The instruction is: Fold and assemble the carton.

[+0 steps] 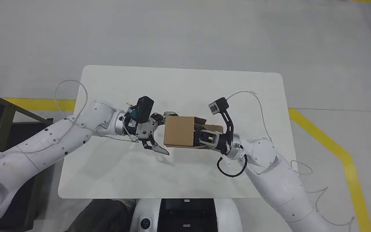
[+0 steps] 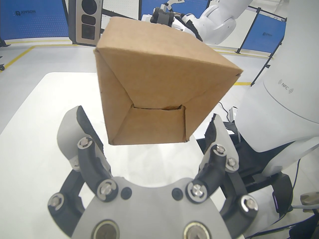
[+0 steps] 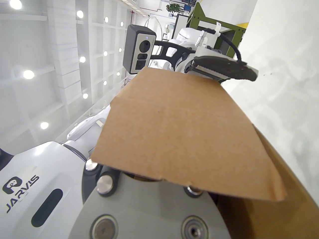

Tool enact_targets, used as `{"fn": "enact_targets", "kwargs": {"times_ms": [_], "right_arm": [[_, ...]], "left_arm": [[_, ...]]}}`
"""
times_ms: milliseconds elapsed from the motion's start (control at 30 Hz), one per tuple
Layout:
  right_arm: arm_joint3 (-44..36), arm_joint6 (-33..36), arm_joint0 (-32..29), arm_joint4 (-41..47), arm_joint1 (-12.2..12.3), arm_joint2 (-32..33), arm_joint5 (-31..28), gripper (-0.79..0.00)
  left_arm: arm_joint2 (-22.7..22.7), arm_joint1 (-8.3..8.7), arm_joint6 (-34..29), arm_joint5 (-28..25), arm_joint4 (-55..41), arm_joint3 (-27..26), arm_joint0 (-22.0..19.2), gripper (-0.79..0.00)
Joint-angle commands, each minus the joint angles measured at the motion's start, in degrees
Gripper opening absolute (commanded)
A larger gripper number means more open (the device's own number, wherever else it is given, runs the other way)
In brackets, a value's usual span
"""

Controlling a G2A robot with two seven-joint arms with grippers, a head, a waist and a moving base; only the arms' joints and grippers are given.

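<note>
Claw first: your left claw stands spread wide, its pads on either side of the one carton without touching it. That wrist view shows you the carton's folded, closed end and shows it hanging clear of the white surface. The top view adds what lies behind: the right claw, clamped on the carton's opposite, open end. From the right wrist view a loose flap covers that grip. Count one carton and two claws. Farther off, a yellow floor line runs past the surface, and a green frame stands to its left.
</note>
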Motion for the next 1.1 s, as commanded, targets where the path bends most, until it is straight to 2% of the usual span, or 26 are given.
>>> {"fn": "enact_targets", "kwargs": {"times_ms": [0, 200, 400, 533, 600, 667, 900, 967, 1000, 1067], "right_arm": [[0.04, -0.13, 0.01, 0.09, -0.01, 0.10, 0.00, -0.785], [0.25, -0.20, 0.01, 0.07, -0.08, -0.03, -0.04, -0.785], [0.54, -0.21, 0.29, -0.01, -0.19, -0.32, 0.13, -0.785], [0.69, -0.51, 0.37, 0.03, -0.22, -0.16, 0.29, -0.785], [0.69, -0.62, 0.32, 0.11, -0.19, 0.09, 0.38, -0.628], [0.67, -0.68, 0.17, 0.23, -0.14, 0.49, 0.42, -0.533], [-0.05, -1.25, -0.78, 0.18, 0.25, 2.72, 0.41, -0.425], [-0.51, -1.62, -1.31, 0.18, 0.40, 3.62, 0.08, -0.385], [-0.81, -2.00, -1.63, 0.37, 0.48, 4.25, -0.15, -0.332], [-1.56, -2.56, -2.43, 0.94, 0.66, 5.45, -0.57, -0.320]], "left_arm": [[0.00, -0.16, -0.14, 0.00, -0.02, 0.14, 0.00, -0.062], [0.00, -0.52, -0.29, 0.00, -0.26, 0.55, 0.11, -0.212], [0.00, -0.72, -0.13, 0.00, -0.63, 0.97, 0.11, -0.231], [0.00, -0.71, 0.18, 0.00, -1.06, 1.47, 0.34, -0.194], [0.00, -0.65, 0.57, 0.00, -1.42, 1.90, 0.49, -0.188], [0.00, -0.53, 1.25, 0.00, -1.90, 2.46, 0.69, -0.191], [0.00, 0.46, 4.37, 0.00, -2.23, 4.18, 1.14, -0.194], [0.00, 0.88, 5.50, 0.00, -2.16, 4.59, 1.19, -0.191], [0.00, 1.10, 6.07, 0.00, -2.18, 4.96, 1.23, -0.200], [0.00, 1.53, 7.16, 0.00, -2.29, 5.60, 1.32, -0.194]]}}
